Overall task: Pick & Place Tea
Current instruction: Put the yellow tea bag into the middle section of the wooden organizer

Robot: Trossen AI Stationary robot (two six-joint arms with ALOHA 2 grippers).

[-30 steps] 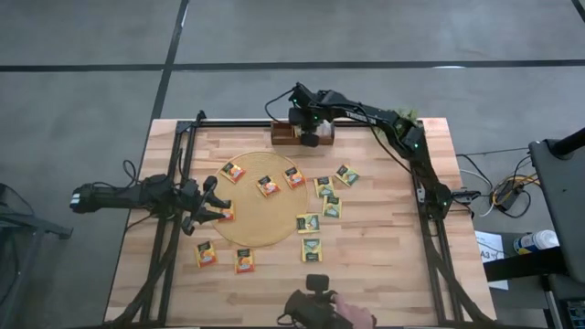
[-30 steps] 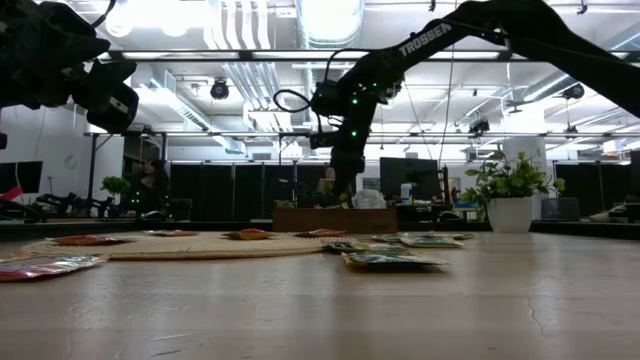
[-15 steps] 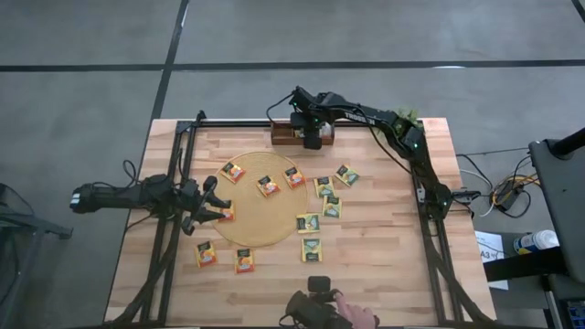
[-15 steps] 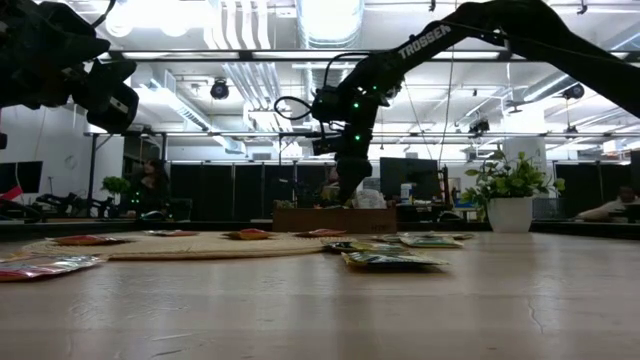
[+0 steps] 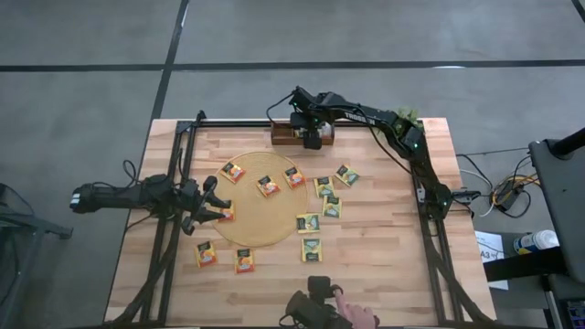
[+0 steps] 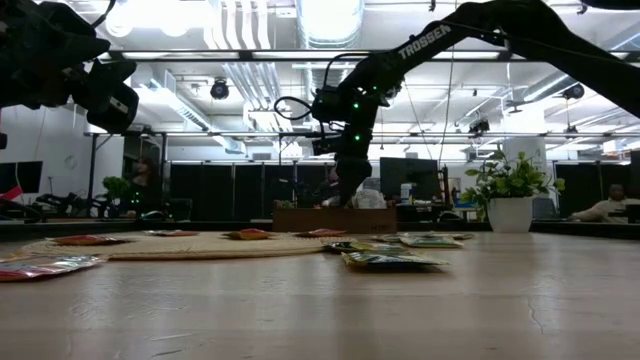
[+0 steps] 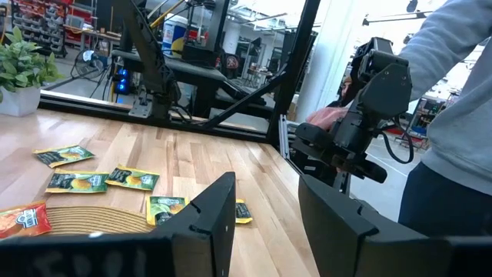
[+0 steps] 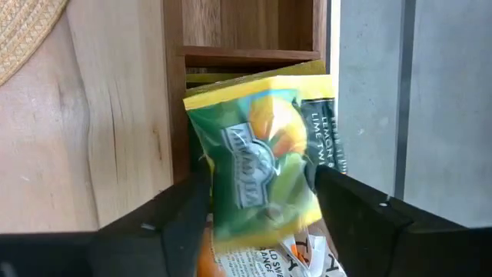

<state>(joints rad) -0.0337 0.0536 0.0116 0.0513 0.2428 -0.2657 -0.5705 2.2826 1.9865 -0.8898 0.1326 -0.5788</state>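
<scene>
Since a second ago the right gripper (image 5: 312, 139) has been shifted slightly over the wooden tray (image 5: 283, 134) at the table's far edge, and its fingers (image 8: 361, 215) have been spread apart. A green-yellow sachet (image 8: 261, 161) is seen between them in the right wrist view, tilted, over the tray compartment just ahead of the fingertips; whether either finger touches it cannot be told. Below it, near the finger bases, more sachets lie in the tray, one orange and one white with dark print. On another sachet behind the green-yellow one the words "LEMON" and "LIME" can be read; the brand script across the nearer one's middle is too blurred to make out. "TROSSEN" is printed on the right arm (image 6: 425, 42).

The left gripper (image 5: 212, 206) is held at the round mat's (image 5: 265, 219) near-left edge, with its fingers (image 7: 207, 219) parted and nothing between them. Beyond its fingertips green-yellow sachets (image 7: 132, 178) lie on the table (image 5: 384, 256), and an orange sachet (image 7: 23, 218) rests on the mat. The remaining sachets are scattered on and around the mat.
</scene>
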